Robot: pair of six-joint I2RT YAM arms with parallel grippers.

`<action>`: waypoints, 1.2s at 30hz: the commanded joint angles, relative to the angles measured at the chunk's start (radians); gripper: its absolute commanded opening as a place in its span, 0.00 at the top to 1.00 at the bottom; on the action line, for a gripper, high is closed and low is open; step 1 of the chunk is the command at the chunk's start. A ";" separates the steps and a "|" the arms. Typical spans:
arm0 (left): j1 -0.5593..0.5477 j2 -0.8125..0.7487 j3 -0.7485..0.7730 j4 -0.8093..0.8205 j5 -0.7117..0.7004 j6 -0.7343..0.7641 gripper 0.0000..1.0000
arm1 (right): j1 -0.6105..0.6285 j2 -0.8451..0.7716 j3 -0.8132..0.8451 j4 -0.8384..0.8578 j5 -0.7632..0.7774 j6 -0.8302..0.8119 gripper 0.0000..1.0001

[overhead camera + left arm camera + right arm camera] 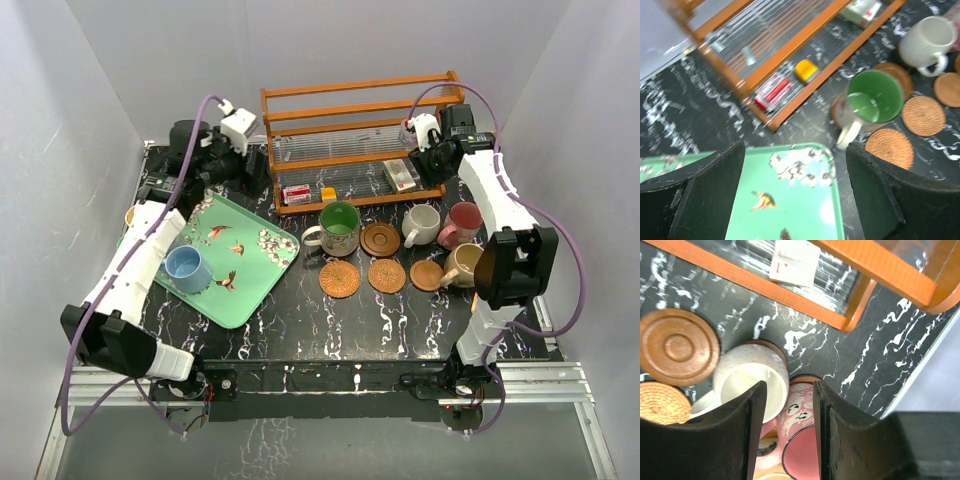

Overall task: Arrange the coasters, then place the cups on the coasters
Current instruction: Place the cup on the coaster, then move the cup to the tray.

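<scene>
Five handled ceramic mugs from above: green mug, cream mug and pink mug in a row before the orange wooden rack, tan mug nearer, light blue mug on the mint-green bird tray. Bare on the black marbled worktop between them: one dark brown ringed wooden coaster, two woven orange coasters, one smooth brown coaster.

Left wrist view: left pincer spread wide, empty, over the tray corner. Brown edge under the green mug, likely a coaster, hard to tell from above.

Right wrist view: right pincer parted, gripping nothing, over cream and pink mugs; brown rim under each, not clear from above.

Mugs probably heavy, stiff, glazed and slippery, breakable: best pinched across the wall at the rim. Coasters light and thin: best lifted by the edge.
</scene>
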 commanded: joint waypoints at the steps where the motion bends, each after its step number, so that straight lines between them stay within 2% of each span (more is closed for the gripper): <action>1: 0.119 -0.109 -0.040 -0.089 0.004 0.075 0.19 | 0.004 -0.093 0.046 0.000 -0.146 0.059 0.59; 7: 0.292 -0.149 -0.076 -0.248 0.055 0.152 0.21 | 0.016 -0.189 -0.002 0.026 -0.270 0.082 0.58; 17: 0.473 -0.087 -0.062 -0.547 0.069 0.405 0.23 | 0.042 -0.335 -0.215 0.075 -0.388 0.065 0.57; 27: 0.583 0.053 -0.010 -0.497 -0.005 0.398 0.27 | 0.049 -0.402 -0.351 0.152 -0.429 0.076 0.57; 31: 0.653 0.131 0.044 -0.485 0.011 0.399 0.30 | 0.049 -0.411 -0.374 0.160 -0.440 0.077 0.57; 36: 0.679 0.197 0.085 -0.422 -0.018 0.382 0.33 | 0.049 -0.416 -0.377 0.152 -0.452 0.082 0.57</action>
